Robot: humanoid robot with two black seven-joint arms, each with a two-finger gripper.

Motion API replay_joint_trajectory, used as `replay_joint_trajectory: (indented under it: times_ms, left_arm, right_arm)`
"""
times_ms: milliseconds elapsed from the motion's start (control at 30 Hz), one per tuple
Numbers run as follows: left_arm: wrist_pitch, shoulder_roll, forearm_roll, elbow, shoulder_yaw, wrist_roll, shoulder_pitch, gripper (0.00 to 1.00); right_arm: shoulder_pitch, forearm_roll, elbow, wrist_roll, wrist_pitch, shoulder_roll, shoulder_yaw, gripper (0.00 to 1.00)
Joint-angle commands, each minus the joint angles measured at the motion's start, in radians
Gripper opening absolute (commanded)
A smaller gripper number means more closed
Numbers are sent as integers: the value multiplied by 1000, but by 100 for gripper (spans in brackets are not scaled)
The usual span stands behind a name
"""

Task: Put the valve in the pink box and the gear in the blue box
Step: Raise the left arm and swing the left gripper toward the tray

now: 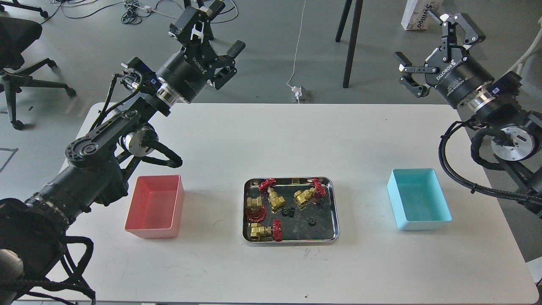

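Four valves lie crowded in the steel tray [332, 207] at the table's centre: one valve [254, 208] at the left wall, one [265, 231] at the front, one [273, 195] near the back and one [308, 193] toward the right. Three black gears share the tray floor; the nearest gear [311, 221] lies alone, the other two sit just beside the valves. The pink box [154, 206] stands empty to the tray's left, the blue box [417, 204] empty to its right. Principal risk, in my judgement: the valves lie tilted and close together, so a descending finger could strike a neighbour's handwheel or drag a second piece along; the gears are tiny and flat on shiny metal, liable to slip out of a pinch or be missed. The left gripper [218, 38] is raised beyond the table's far left corner, fingers spread, holding nothing. The right gripper [436, 40] is likewise lifted high past the far right edge, fingers spread wide, empty. Both are well apart from the tray.
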Motion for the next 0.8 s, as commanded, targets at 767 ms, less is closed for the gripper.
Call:
replay_joint_trajectory:
  times_ms: [767]
  left_arm:
    - [0, -24, -252, -175, -84, 0, -69, 100]
  right_arm:
    - [12, 211, -57, -1, 0, -55, -8, 100]
